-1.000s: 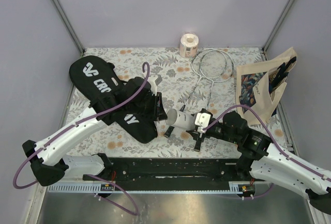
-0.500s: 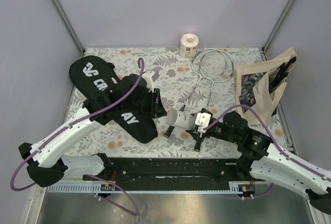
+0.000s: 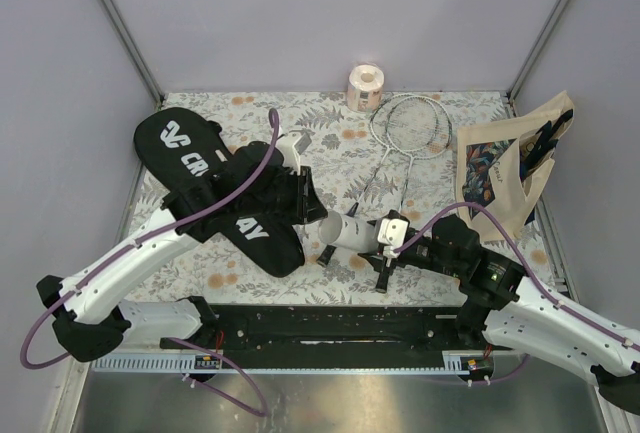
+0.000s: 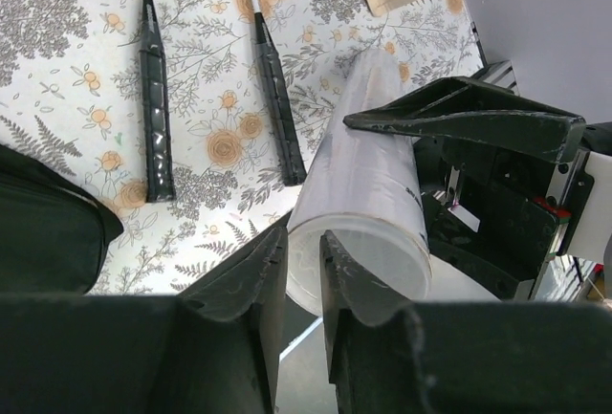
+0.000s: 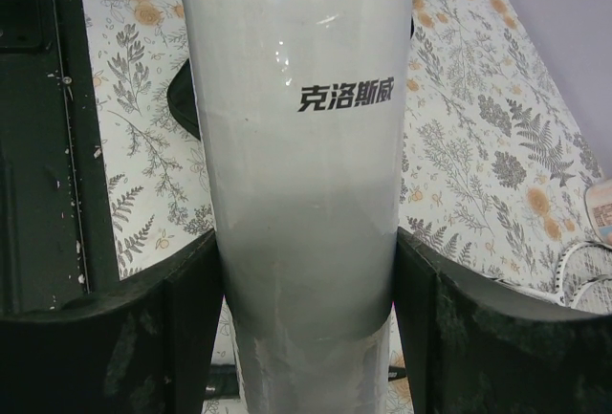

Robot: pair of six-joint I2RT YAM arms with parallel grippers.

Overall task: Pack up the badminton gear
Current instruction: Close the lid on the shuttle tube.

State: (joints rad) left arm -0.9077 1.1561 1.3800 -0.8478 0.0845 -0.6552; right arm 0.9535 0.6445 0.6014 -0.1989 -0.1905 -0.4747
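Observation:
The white tube (image 3: 350, 230) is held off the table, clamped round its middle by my right gripper (image 3: 377, 242), which is shut on it (image 5: 306, 271). My left gripper (image 3: 318, 215) is at the tube's free end. Its fingers (image 4: 251, 275) stand a narrow gap apart, one beside the tube's rim (image 4: 356, 242) and one in front of its end face, and it holds nothing. Two rackets (image 3: 410, 125) lie at the back, with their black handles (image 4: 156, 98) on the cloth. The black CROSSWAY bag (image 3: 215, 188) lies at the left under my left arm.
A beige printed tote bag (image 3: 505, 168) leans at the right wall. A pinkish paper roll (image 3: 364, 86) stands at the back edge. Grey walls close in the flowered table (image 3: 330, 143) on three sides.
My left gripper has risen a little at the tube's free end. The right gripper and the tube have stayed still.

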